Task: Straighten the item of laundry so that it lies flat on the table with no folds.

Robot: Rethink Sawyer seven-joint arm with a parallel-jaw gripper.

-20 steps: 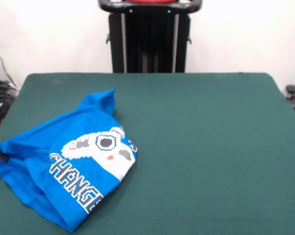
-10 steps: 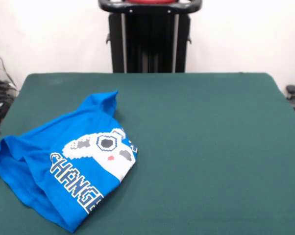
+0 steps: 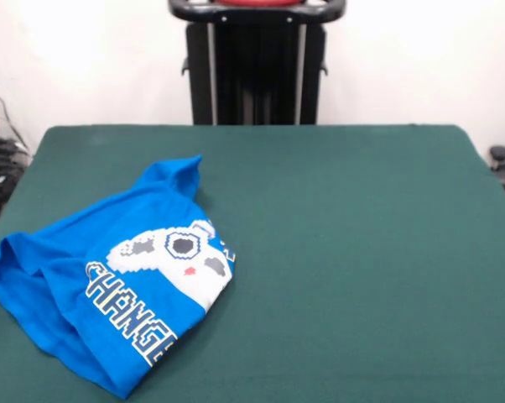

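Note:
The item of laundry, a bright blue T-shirt (image 3: 110, 277), lies crumpled on the left near part of the dark green table (image 3: 353, 252) in the front view. Its white pixel graphic (image 3: 177, 256) and block lettering (image 3: 127, 315) face up. The shirt is folded over on itself, with a raised fold at its far corner (image 3: 173, 172) and a rolled edge at its left (image 3: 9, 260). Its near tip reaches the picture's bottom edge. The gripper and the arm do not show.
The robot's black pedestal (image 3: 257, 63) stands behind the table's far edge. Cables and dark gear (image 3: 1, 159) lie off the table's left side, and a dark object (image 3: 504, 164) sits off its right side.
A dark thing that held the shirt's left edge one second ago has left the picture. That edge has dropped and settled on the table. The shirt has since lain still.

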